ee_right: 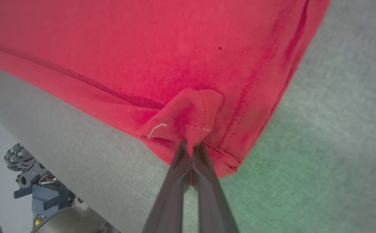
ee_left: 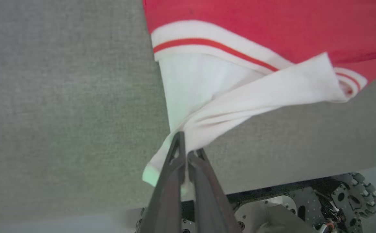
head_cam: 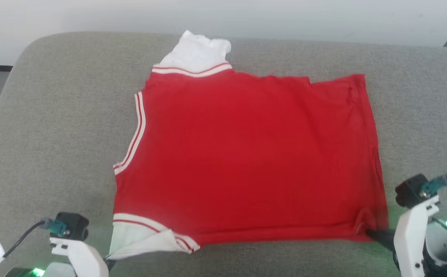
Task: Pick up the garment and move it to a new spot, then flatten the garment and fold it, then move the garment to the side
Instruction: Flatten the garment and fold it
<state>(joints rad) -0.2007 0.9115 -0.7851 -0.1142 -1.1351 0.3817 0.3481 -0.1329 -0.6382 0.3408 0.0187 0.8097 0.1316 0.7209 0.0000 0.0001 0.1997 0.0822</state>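
The garment (head_cam: 246, 154) is a red jersey lying spread on the grey cushion, plain red side up, with white sleeves and striped trim. One white sleeve (head_cam: 196, 52) sticks out at the far edge. My left gripper (ee_left: 187, 147) is shut on the near white sleeve (ee_left: 207, 87), pinching its cloth at the near left corner (head_cam: 110, 258). At the near right corner my right gripper (ee_right: 192, 145) is shut on a bunched fold of the red hem (ee_right: 188, 113); in the head view its fingers (head_cam: 375, 234) meet that corner.
The grey fabric cushion (head_cam: 54, 134) has bare room left and right of the garment. Its near edge drops to the robot's base and wheels (ee_left: 352, 197). A pale wall runs behind the cushion.
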